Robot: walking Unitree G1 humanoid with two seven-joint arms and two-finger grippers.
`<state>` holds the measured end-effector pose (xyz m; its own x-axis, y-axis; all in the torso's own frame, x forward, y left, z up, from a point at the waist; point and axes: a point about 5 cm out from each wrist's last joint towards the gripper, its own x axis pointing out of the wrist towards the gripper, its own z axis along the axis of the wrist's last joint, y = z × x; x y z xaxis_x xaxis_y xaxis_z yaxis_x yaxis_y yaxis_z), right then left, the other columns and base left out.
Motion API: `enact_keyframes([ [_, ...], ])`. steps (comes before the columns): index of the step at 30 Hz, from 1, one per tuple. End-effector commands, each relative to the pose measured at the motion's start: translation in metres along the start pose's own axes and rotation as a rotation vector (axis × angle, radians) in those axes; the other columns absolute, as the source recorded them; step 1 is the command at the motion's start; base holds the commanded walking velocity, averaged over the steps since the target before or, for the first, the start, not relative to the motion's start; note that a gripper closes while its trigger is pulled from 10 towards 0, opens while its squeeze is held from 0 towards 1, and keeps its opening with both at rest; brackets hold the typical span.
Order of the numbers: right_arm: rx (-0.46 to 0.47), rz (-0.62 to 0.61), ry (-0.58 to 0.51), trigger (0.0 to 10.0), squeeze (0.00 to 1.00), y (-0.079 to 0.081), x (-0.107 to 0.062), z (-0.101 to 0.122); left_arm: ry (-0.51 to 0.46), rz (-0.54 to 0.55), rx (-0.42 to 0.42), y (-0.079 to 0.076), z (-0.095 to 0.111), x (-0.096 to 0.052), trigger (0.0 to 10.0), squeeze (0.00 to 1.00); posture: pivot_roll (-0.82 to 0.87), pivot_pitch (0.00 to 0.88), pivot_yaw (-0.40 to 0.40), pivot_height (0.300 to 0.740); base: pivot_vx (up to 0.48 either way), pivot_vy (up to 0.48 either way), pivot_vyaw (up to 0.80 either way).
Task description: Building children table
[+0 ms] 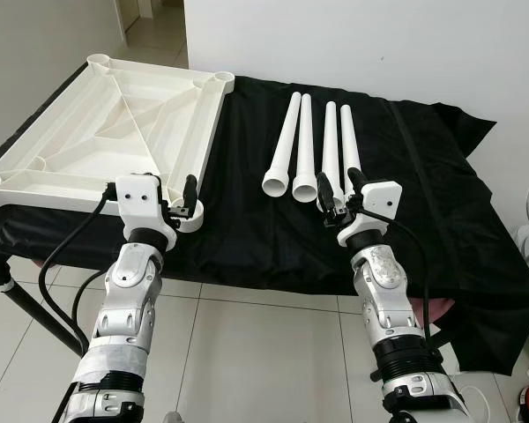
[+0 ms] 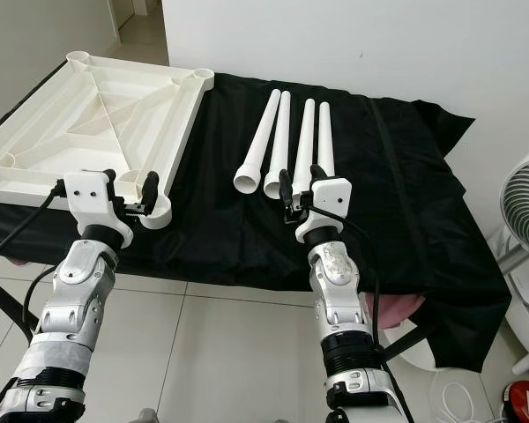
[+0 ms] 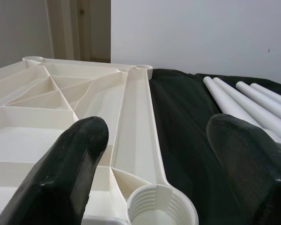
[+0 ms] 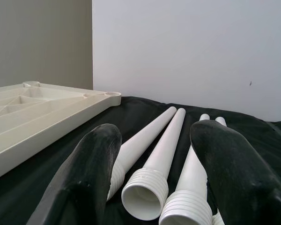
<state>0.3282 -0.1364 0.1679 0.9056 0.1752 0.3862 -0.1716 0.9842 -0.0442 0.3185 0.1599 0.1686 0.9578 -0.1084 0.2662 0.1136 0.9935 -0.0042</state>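
Observation:
A white plastic tabletop [image 1: 115, 115] lies upside down on the left of the black-draped table, ribs up, with a threaded socket [image 1: 190, 214] at its near right corner. Several white tapered legs [image 1: 310, 145] lie side by side at the middle, threaded ends toward me. My left gripper [image 1: 178, 199] stands open just above that corner socket [image 3: 161, 206], holding nothing. My right gripper [image 1: 339, 187] is open at the near ends of the legs [image 4: 147, 187], its fingers either side of the two right-hand ones, nothing grasped.
A black cloth [image 1: 441, 220] covers the table and hangs over its front edge. A white wall runs behind it. A white fan [image 2: 525, 211] stands on the tiled floor [image 1: 264, 352] at the right. Black table legs [image 1: 26, 308] show at lower left.

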Motion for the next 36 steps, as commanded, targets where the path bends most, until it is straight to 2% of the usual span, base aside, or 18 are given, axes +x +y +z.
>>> enact_keyframes([
  [1,-0.007,0.001,-0.002,10.0,0.00,-0.0025,0.0018,0.0014,0.002,0.045,0.013,0.0035,-0.0005,-0.0027,10.0,0.00,0.07,0.000,-0.079,0.740,0.000,0.000,0.00],
  [24,-0.019,0.030,0.002,10.0,0.00,0.0024,0.0056,-0.0002,-0.008,0.058,0.024,0.0074,0.0013,-0.0015,10.0,0.00,0.08,0.000,-0.088,0.740,0.000,0.000,0.00],
  [36,-0.024,0.030,0.004,10.0,0.00,0.0012,0.0066,-0.0004,-0.014,0.062,0.023,0.0072,0.0022,-0.0004,10.0,0.00,0.08,0.000,-0.093,0.740,0.253,0.000,0.00],
])
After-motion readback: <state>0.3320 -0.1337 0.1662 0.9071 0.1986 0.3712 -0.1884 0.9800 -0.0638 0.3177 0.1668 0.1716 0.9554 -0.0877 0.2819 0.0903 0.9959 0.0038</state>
